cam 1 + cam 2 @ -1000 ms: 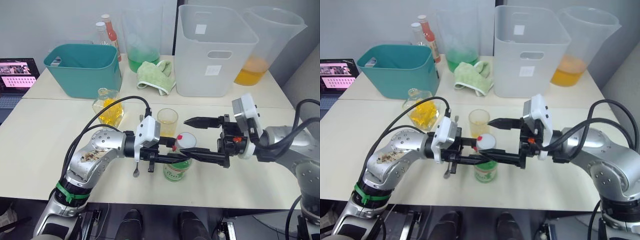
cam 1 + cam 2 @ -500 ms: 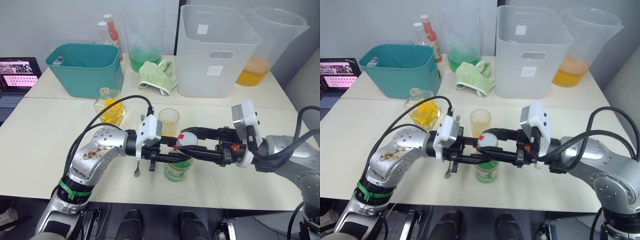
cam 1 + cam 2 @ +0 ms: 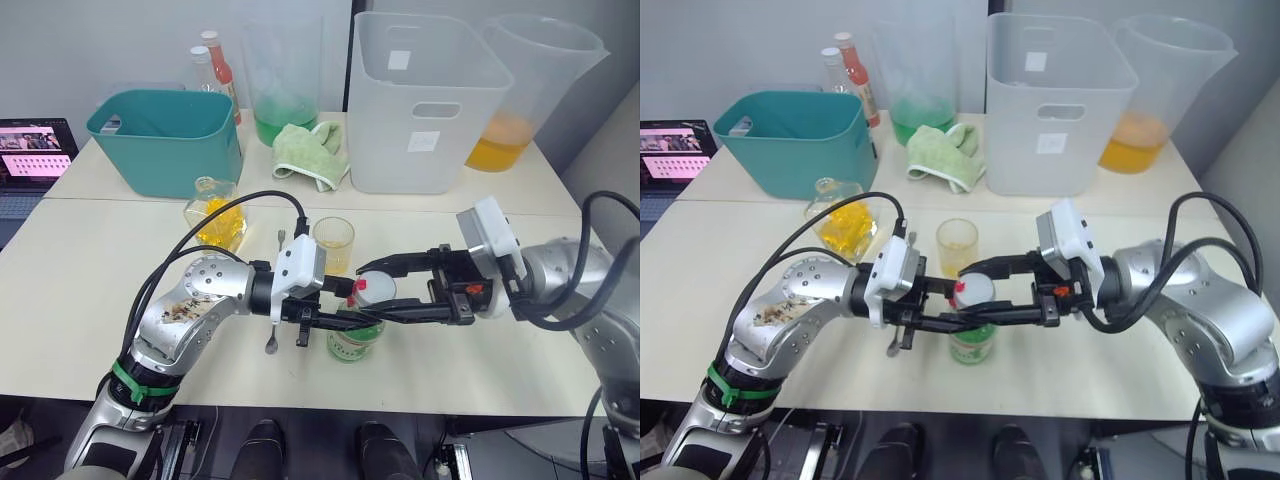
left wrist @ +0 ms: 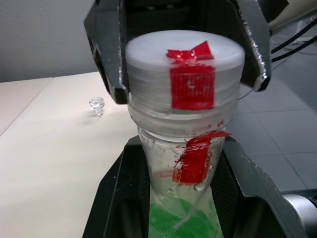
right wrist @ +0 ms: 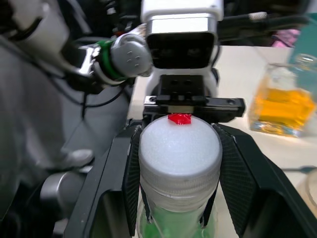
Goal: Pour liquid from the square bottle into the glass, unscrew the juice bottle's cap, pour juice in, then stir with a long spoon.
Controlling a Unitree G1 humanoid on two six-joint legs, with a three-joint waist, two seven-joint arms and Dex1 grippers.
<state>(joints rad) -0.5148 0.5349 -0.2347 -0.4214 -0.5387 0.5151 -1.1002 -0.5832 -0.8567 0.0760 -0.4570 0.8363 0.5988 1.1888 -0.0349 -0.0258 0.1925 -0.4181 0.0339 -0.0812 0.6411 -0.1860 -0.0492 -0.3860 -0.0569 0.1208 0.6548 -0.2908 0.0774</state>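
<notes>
We're at the uncapping step. The juice bottle [image 3: 354,335] stands upright on the surface [image 3: 80,290], just in front of the glass [image 3: 333,243], which already holds yellow liquid. Our left gripper [image 3: 345,312] has its jaws clamped on the bottle's neck below the cap; our right gripper [image 3: 372,290] has its jaws set either side of the cap [image 5: 179,151], touching or v. nearly so.

To do it well: left must hold firm w/o squeezing the plastic, right should close fully on the cap's ribbed side, then twist about the bottle's axis and lift straight up.

Both forearms reach in roughly level from opposite sides, meeting at the bottle.
</notes>
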